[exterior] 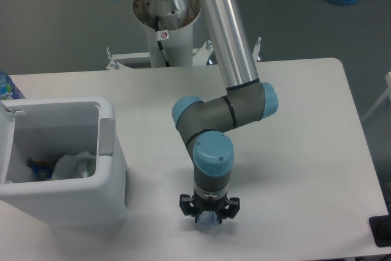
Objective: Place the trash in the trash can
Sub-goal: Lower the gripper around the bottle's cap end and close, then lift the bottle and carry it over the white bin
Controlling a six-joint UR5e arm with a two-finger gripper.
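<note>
Downward the gripper (208,217) is pointed over a bluish bottle (208,223), seemingly clasped, right of the can (109,151).

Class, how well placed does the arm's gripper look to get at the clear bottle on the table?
Probably well placed. The gripper points straight down over the bottle, of which only a pale bluish bit shows beneath it. Nothing else lies nearby. Its jaws are closing on the bottle.

Single fixed camera, high above the front edge of the white table (305,120), looking steeply down and back toward the arm's pedestal (166,22) and grey floor, mid range, with the trash can (113,169) at left and the gripper (208,215) near the bottom.
</note>
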